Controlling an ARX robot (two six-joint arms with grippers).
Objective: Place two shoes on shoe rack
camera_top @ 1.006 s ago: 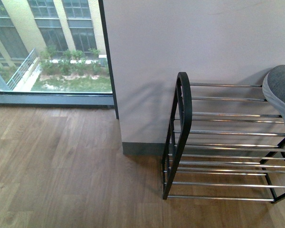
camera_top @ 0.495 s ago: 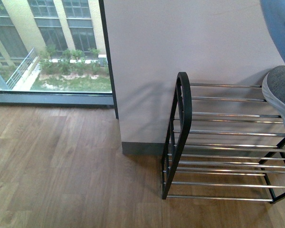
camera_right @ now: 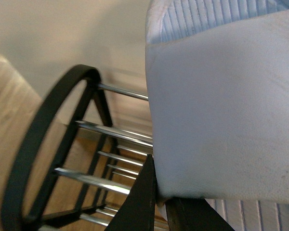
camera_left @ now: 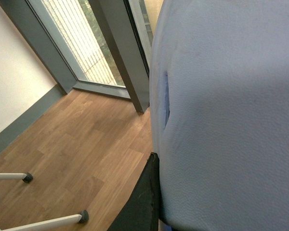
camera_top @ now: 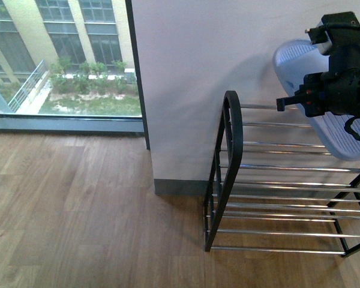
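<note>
A light shoe [camera_top: 315, 90] with its stiff sole is held clamped by the right end effector [camera_right: 159, 199] above the shoe rack [camera_top: 231, 162].

white ribbed shoe sole [camera_top: 300, 66], black-and-chrome rack [camera_top: 231, 156], brown wood floor [camera_top: 78, 210]

A black robot arm [camera_top: 342, 72] now reaches in over the top tier of the black-framed chrome-bar shoe rack [camera_top: 231, 168], carrying a light blue shoe with its pale ribbed sole [camera_top: 315, 96] turned outward, covering the shoe seen earlier at the right edge.
</note>
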